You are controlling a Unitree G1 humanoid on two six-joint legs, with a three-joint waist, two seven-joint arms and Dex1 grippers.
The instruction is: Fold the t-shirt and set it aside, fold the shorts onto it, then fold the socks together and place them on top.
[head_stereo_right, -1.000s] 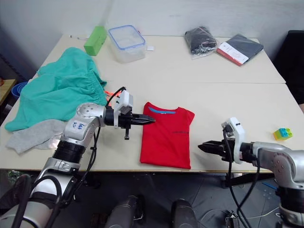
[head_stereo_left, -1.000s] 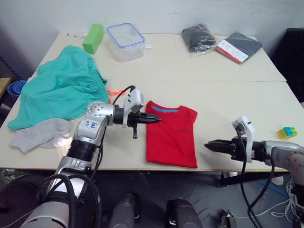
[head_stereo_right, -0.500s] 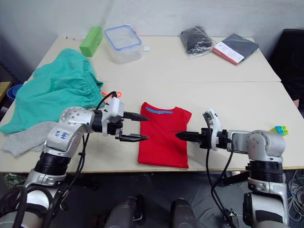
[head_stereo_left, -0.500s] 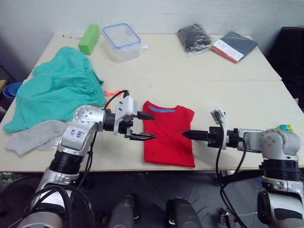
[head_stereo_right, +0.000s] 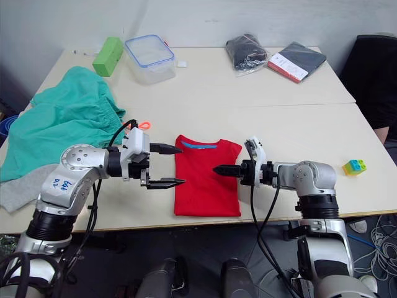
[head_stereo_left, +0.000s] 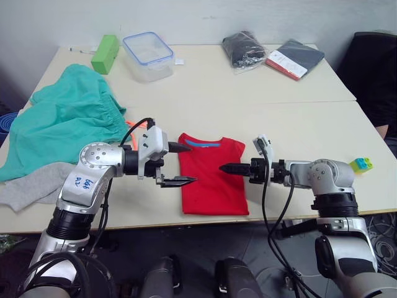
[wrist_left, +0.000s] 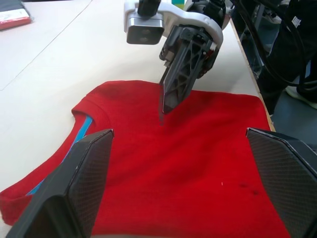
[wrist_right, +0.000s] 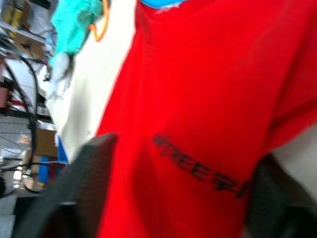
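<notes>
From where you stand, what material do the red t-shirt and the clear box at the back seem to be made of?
The t-shirt looks like soft matte knit cloth: it lies limp and flat, with small creases. The box looks like clear, slightly glossy rigid plastic with a blue-rimmed lid; the table shows through its walls.

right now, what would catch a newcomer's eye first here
The red t-shirt lies flat near the table's front edge, with the open left tool at its left edge and the right tool over its right side. The teal shorts sprawl at the far left.
</notes>
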